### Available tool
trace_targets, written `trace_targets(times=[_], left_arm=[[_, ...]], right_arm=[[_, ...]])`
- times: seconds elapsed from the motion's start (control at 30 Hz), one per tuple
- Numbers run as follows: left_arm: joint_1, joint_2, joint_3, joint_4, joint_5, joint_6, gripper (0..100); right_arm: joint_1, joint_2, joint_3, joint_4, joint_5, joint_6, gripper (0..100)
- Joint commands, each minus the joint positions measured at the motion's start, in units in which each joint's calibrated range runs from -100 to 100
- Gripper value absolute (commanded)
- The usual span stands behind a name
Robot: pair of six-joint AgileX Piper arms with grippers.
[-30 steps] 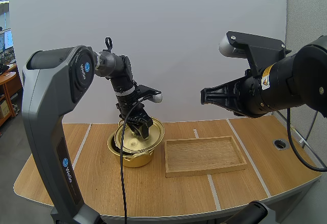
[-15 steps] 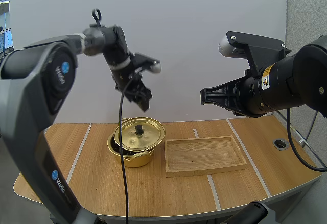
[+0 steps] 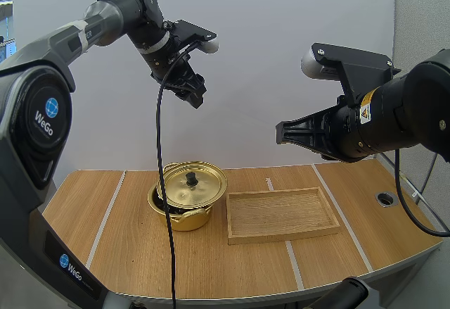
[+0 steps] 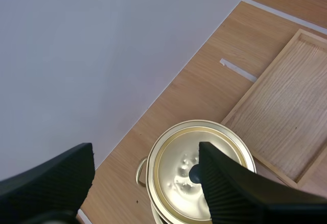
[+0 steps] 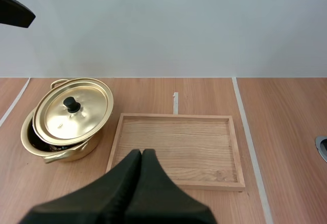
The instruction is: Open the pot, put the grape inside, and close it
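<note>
Round shiny gold metal pot (image 3: 185, 217) w/ thin gold lid (image 3: 200, 189) on, nothing holding it.
R pincer (image 5: 140, 153) is nearest, fingers pressed together, empty, up over the table (image 3: 140, 253). Flat wooden tray (image 3: 281, 214) next. Pot sits just left of it, lid a bit crooked, small black knob (image 3: 190, 178) pointing up. Lid prob. light, stiff, slippery, so grab the knob. Pot handles line up approx. front-to-back. L pincer (image 3: 195, 96) is high above, spread, empty.

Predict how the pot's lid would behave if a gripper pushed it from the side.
The lid sits off-centre on the pot, so it would probably slide or tip off. Its thin, shiny metal looks light and slippery. The small black knob likely offers the surest grip.
</note>
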Motion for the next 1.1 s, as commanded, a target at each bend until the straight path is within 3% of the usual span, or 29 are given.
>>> trace_targets(times=[0.0, 0.63, 1.07], left_arm=[[-0.02, 0.9, -0.6, -0.9, 0.3, 0.1, 95], [-0.02, 16.0, 6.0, -1.4, 0.3, -1.3, 95], [-0.02, 16.9, 13.4, -0.8, -1.2, -0.2, 95]], right_arm=[[-0.2, -0.7, 0.1, -0.4, 0.6, -0.5, 0], [-0.2, -0.7, 0.1, -0.4, 0.6, -0.5, 0], [-0.2, -0.7, 0.1, -0.4, 0.6, -0.5, 0]])
